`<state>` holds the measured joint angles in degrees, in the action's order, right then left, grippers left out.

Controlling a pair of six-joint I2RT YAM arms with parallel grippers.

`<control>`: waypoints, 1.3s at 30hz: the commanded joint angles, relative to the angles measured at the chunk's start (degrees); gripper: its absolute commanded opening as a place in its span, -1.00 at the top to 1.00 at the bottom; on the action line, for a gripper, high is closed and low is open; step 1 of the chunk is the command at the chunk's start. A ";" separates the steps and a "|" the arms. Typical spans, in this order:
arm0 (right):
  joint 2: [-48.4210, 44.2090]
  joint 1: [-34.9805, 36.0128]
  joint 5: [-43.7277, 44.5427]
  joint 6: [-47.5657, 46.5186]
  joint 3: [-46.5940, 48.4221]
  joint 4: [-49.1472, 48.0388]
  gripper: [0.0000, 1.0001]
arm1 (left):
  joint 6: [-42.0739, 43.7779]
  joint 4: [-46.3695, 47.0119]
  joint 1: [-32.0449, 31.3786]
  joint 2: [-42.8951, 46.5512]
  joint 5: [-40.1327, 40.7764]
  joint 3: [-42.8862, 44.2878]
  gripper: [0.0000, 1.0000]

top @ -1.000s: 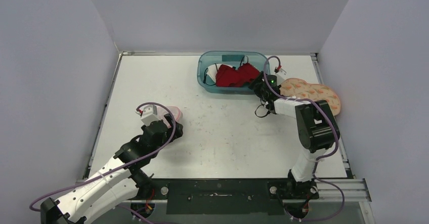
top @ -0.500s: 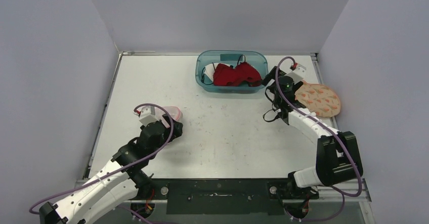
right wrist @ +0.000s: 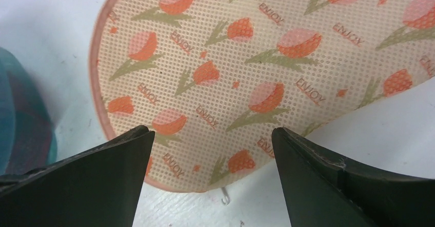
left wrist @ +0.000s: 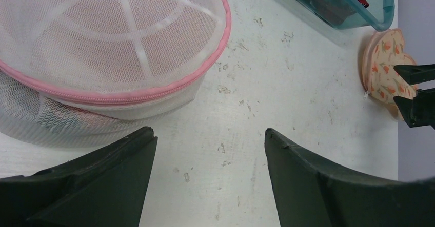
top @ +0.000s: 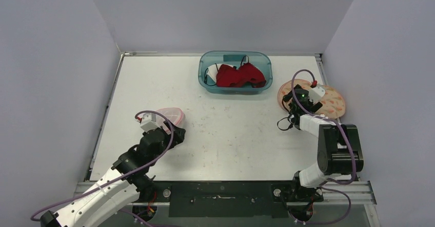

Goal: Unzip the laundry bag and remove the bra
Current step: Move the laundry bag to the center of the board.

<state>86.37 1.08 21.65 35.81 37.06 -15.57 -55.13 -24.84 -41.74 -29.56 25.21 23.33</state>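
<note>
Right pincer (right wrist: 210, 132) is open and empty, hovering over the near-left edge of the tulip-print laundry bag (right wrist: 246, 58). That bag lies flat at the far right of the desk (top: 231, 135) and looks closed. Left pincer (left wrist: 210, 135) is also open and empty, just near of the white mesh laundry bag (left wrist: 102, 42), whose pink zipper (left wrist: 128, 98) is shut. A red garment (top: 236, 76), bra-like, sits in the teal bin (top: 205, 73) at far centre.

Risks: a tiny metal bit (right wrist: 224, 200) at the tulip bag's near rim may be the zip pull, can't tell. If I miss it I pinch only fabric and drag the whole bag. Nothing pins the bag, so a one-armed zip pull likely slides it toward the desk's right edge.
</note>
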 commanded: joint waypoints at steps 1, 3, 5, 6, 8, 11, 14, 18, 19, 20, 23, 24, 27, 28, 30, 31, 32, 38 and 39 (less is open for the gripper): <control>5.39 -0.53 -1.85 1.85 2.87 -3.07 -0.76 | -0.06 3.56 0.44 -0.26 -0.74 0.39 -0.50; 8.53 -0.79 -2.92 2.05 5.34 -1.82 -0.75 | -0.13 3.65 0.43 -0.73 -1.15 0.40 -0.50; 11.26 -0.90 -3.93 2.12 7.80 -0.47 -0.73 | -0.44 4.01 0.41 -1.10 -1.51 0.09 -0.50; 12.41 -0.91 -4.57 2.17 8.91 -0.01 -0.71 | -0.66 4.32 0.41 -1.13 -1.61 -0.15 -0.50; 14.43 -0.91 -5.49 2.39 10.89 0.80 -0.70 | -0.97 5.12 0.41 -1.31 -1.74 -0.74 -0.50; 16.57 -0.22 -6.66 2.82 12.86 1.07 -0.69 | -1.19 5.99 0.43 -1.81 -1.75 -1.26 -0.50; 17.61 1.07 -7.44 2.94 14.21 0.79 -0.68 | -1.21 5.97 0.43 -2.74 -1.66 -1.03 -0.50; 18.29 2.14 -8.45 3.57 15.02 0.72 -0.70 | -1.20 5.77 0.43 -3.13 -1.50 -0.83 -0.50; 18.24 2.31 -8.64 3.59 15.11 0.72 -0.71 | -1.14 5.83 0.43 -3.18 -1.56 -0.80 -0.50; 18.11 2.42 -8.58 3.64 15.02 0.68 -0.72 | -1.12 5.85 0.47 -3.14 -1.56 -0.83 -0.50; 16.61 2.39 -7.93 3.69 14.67 1.57 -0.77 | -0.67 5.66 0.49 -3.13 -1.57 -0.56 -0.50; 15.54 2.29 -6.99 3.88 14.44 2.28 -0.80 | -0.46 5.26 0.44 -3.09 -1.49 -0.30 -0.50; 9.81 2.08 -0.79 5.59 12.69 5.42 -0.99 | 0.87 4.47 0.45 -2.81 -1.05 0.92 -0.52; 7.68 2.08 1.26 6.75 11.97 6.30 -1.00 | 1.65 4.44 0.48 -2.64 -0.97 1.31 -0.53; 3.15 2.15 4.48 7.74 10.91 7.77 -0.89 | 3.02 4.03 0.51 -2.45 -0.72 2.32 -0.55; 0.64 2.30 6.07 8.71 10.47 8.83 -0.88 | 3.48 3.31 0.51 -2.43 -0.63 2.95 -0.56; -1.93 2.52 7.06 9.45 10.03 9.68 -0.87 | 3.67 2.35 0.51 -2.37 -0.31 3.60 -0.57; -21.25 14.05 16.15 13.69 4.65 10.02 -0.80 | 2.24 -0.76 0.45 -2.62 0.61 5.86 -0.70; -23.78 16.74 15.40 12.99 3.44 8.12 -0.80 | 2.15 -1.19 0.47 -2.98 0.66 6.16 -0.72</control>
<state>72.49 9.39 32.10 46.65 44.62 -4.36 -53.39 -24.64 -41.52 -32.36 24.49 26.15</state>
